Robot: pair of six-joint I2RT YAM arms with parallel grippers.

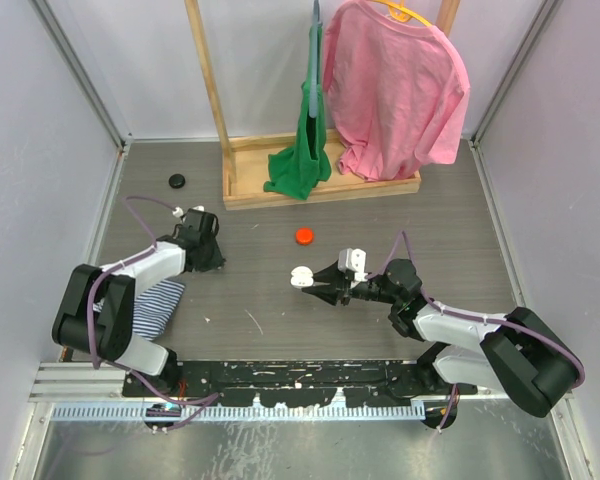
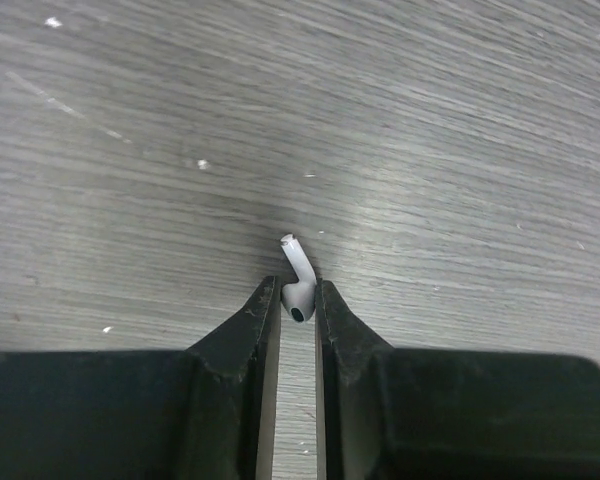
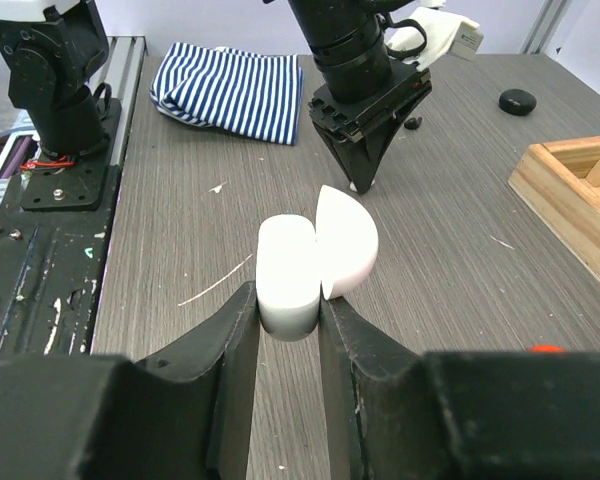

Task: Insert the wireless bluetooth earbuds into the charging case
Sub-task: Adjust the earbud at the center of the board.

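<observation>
My left gripper point(image 2: 297, 300) is shut on a white earbud point(image 2: 297, 290), its stem pointing away over the grey table; in the top view this gripper point(image 1: 218, 262) sits at the left of the table. My right gripper point(image 3: 288, 305) is shut on the white charging case point(image 3: 288, 275), whose lid point(image 3: 347, 240) stands open to the right. In the top view the case point(image 1: 302, 276) is at the table's middle, held by the right gripper point(image 1: 315, 282). In the right wrist view the left gripper point(image 3: 361, 165) points down at the table beyond the case. A second earbud is not in view.
A striped cloth point(image 1: 150, 305) lies by the left arm. A red cap point(image 1: 304, 236) and a black cap point(image 1: 177, 181) lie on the table. A wooden rack point(image 1: 320, 185) with a pink shirt point(image 1: 395, 85) and green cloth point(image 1: 302, 165) stands at the back.
</observation>
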